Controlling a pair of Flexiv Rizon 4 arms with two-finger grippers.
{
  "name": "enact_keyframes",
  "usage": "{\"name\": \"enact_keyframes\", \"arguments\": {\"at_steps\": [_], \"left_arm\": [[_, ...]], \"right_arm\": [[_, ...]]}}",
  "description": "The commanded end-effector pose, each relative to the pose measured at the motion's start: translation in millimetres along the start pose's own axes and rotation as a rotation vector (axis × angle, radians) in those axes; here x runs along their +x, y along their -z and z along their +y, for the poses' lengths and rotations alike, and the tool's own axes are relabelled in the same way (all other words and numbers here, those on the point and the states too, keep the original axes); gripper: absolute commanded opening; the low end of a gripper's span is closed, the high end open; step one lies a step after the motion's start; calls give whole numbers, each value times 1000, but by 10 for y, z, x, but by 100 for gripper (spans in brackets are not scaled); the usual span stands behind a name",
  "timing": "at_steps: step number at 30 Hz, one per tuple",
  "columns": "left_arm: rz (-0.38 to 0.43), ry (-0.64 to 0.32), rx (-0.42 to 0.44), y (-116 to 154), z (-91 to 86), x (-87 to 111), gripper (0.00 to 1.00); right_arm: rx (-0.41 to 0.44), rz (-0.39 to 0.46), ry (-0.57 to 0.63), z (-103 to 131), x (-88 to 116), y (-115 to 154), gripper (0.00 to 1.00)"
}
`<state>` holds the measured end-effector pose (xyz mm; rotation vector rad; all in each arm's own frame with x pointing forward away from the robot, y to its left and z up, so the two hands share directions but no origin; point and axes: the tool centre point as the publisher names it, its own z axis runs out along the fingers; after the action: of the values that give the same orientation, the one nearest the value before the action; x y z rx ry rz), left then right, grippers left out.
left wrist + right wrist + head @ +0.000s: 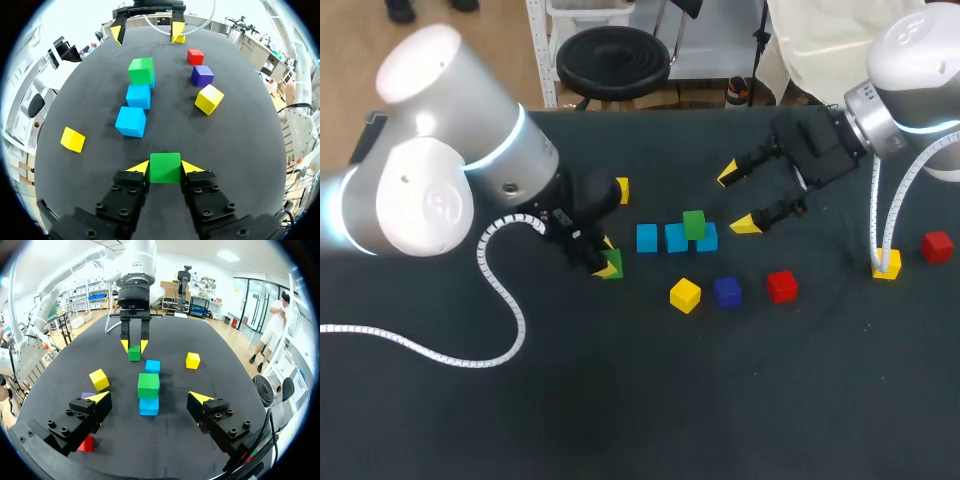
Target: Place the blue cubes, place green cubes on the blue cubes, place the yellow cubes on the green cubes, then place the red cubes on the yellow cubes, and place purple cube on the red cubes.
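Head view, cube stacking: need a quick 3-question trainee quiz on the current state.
1. True or false: the left gripper is shut on a green cube.
2. How many blue cubes lie in the row? A two, B three, C four.
3. Fill in: the right gripper is ___.
Key: 1 true; 2 B; 3 open.
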<state>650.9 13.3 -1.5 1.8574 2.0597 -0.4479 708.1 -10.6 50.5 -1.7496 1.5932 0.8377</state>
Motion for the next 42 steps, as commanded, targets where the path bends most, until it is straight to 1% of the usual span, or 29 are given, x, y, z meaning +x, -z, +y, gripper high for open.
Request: {"name": "enact_keyframes", "arguments": {"at_steps": [1, 33, 35, 38, 42], "left_arm": [[-36, -17, 62, 29, 22, -65, 0], [-36, -17, 62, 29, 22, -65, 0], [-17, -27, 40, 30, 44, -121, 0], [-11, -47, 21, 57, 58, -235, 0], [-13, -47, 17, 85, 46, -383, 0]], "right_arm": [[2, -1, 1, 11, -1, 5, 100], [2, -1, 1, 11, -1, 5, 100], [2, -1, 1, 11, -1, 5, 100], [2, -1, 1, 11, -1, 5, 100], [2, -1, 1, 11, -1, 5, 100]]}}
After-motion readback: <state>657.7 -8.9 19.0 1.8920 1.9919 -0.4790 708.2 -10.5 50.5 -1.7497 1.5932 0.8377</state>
